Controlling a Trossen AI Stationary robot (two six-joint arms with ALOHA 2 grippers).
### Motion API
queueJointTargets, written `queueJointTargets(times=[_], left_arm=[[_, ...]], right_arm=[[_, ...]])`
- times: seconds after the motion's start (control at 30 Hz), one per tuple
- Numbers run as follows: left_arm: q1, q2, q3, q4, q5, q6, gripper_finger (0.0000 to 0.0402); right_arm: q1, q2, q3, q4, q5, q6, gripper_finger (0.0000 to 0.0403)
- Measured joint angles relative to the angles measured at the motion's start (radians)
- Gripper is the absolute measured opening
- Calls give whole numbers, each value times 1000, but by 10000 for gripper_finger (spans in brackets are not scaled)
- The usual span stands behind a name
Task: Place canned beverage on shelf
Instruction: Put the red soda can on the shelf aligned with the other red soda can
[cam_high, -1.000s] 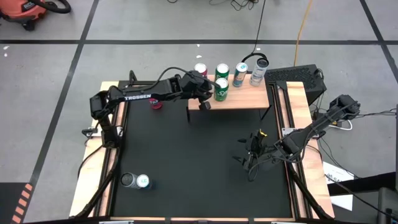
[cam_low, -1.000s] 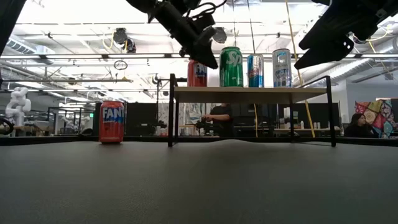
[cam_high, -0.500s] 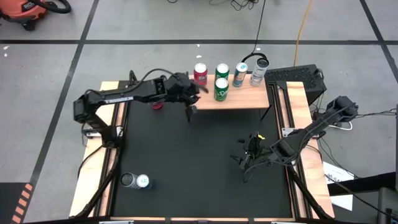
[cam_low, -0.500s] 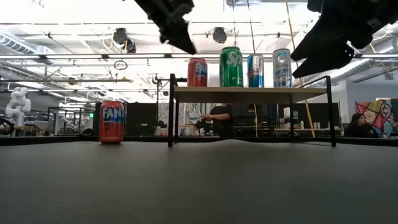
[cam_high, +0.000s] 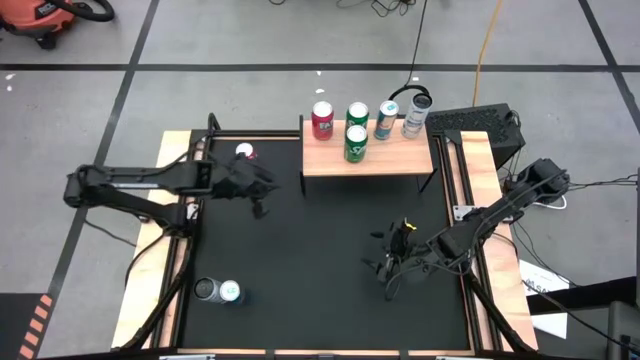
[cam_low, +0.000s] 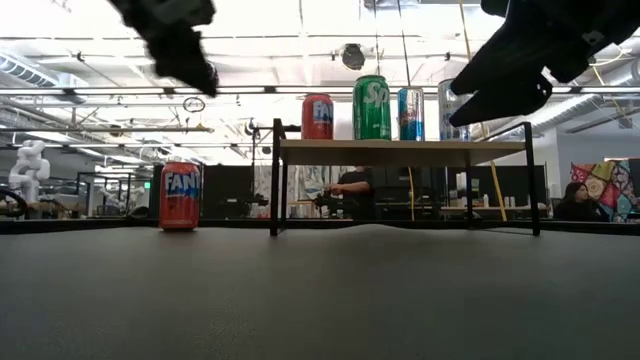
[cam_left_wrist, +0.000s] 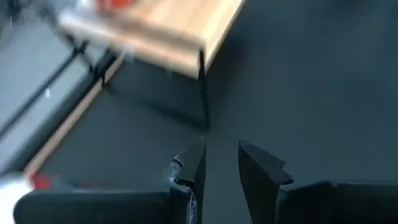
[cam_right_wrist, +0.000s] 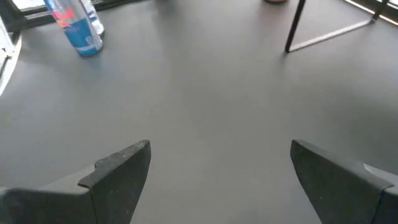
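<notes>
Inspector: Status of the claws?

Operator: I see the left gripper (cam_high: 259, 208) empty, fingers nearly together, over the mat near the orange can (cam_high: 244, 152). The right gripper (cam_high: 392, 262) is spread wide and idle. The shelf (cam_high: 395, 157) holds five cans.

Inspector: Handling?

Operator: I judge the orange can, standing just left of the shelf, rigid, smooth, slippery. I'd grip mid-body, squarely, gently; thin walls dent.

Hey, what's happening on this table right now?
A two-armed robot is stocking cans on the shelf, which now holds five. The left gripper is empty, over the mat beside the shelf, near the orange Fanta can standing on the mat. The right gripper hangs open and empty over the mat's right side.
</notes>
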Motion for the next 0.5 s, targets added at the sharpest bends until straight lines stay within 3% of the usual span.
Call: queueJointTargets(times=[0.1, 0.17, 0.33, 0.5], left_arm=[[-25, -79, -28, -130, -62, -108, 108], [-33, -114, -33, -188, -158, -149, 128], [-7, -140, -65, -177, -344, -161, 196], [111, -112, -113, -106, -299, -103, 277]], right_arm=[[0, 4, 0, 15, -1, -21, 375], [-1, 4, 0, 31, 1, -34, 375], [-7, 4, 0, 124, -9, -88, 375], [-6, 4, 1, 144, -32, -106, 375]])
